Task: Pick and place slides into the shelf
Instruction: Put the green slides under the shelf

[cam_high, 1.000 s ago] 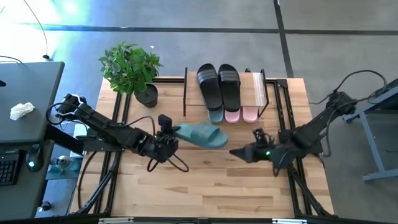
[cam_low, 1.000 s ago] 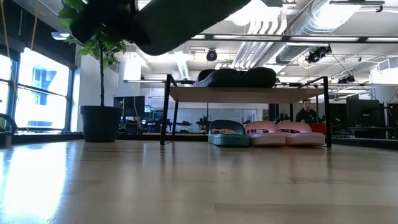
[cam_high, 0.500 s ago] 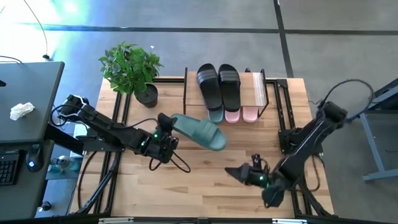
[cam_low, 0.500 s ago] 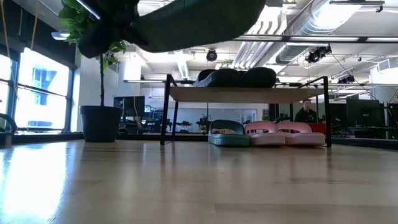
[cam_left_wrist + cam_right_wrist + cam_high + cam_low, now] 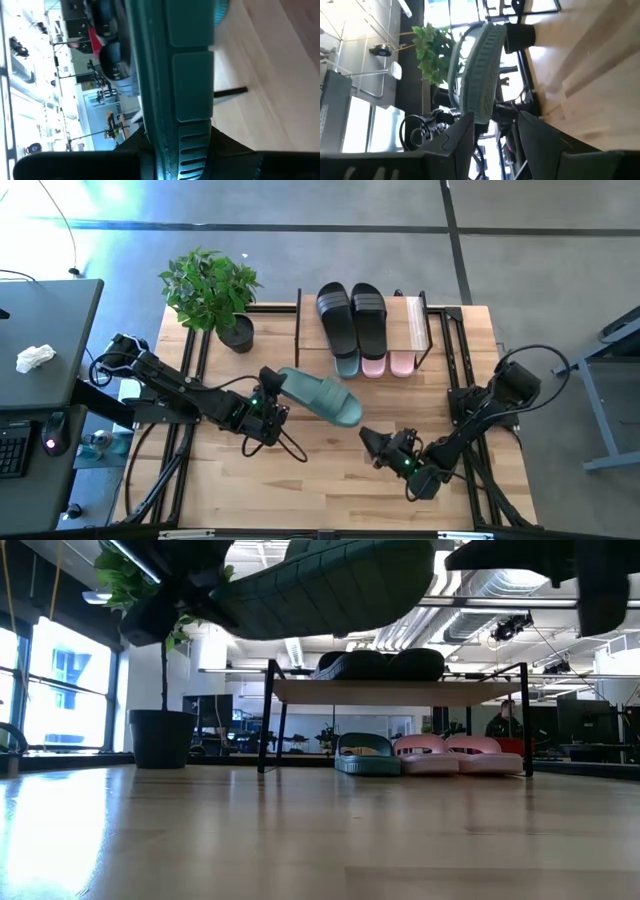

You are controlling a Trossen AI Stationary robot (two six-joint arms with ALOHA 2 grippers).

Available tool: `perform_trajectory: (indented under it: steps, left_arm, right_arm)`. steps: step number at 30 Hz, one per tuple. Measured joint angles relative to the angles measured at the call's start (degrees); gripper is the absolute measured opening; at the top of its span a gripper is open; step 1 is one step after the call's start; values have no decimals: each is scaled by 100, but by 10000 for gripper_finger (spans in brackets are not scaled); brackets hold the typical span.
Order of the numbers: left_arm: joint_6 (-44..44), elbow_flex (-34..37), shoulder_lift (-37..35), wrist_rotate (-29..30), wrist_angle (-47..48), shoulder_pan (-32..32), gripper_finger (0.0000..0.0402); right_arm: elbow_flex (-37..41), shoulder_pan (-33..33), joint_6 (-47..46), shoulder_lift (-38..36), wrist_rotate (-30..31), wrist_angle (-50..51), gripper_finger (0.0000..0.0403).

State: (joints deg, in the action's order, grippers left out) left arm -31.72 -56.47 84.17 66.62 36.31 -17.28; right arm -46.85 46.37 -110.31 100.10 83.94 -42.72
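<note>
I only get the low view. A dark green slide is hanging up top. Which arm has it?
Observer: The left tool is shut on one end of the green slide.
Operator: Where's the other tool?
Observer: The right tool is open, apart from that slide, nearer the table's front edge.
Operator: Any room on top of the shelf?
Observer: Two black slides cover most of the shelf's top board; only its two ends are bare.
</note>
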Motion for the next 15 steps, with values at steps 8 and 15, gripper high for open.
perform_trajectory:
  steps: [8, 15]
  left_arm:
    - [0, 6, 3, -45, 46, 0, 51]
    - [2, 7, 3, -239, 60, 2, 51]
  right_arm:
    - [-2, -302, 84, -25, 30, 2, 145]
    - [-2, -398, 152, -25, -121, -17, 145]
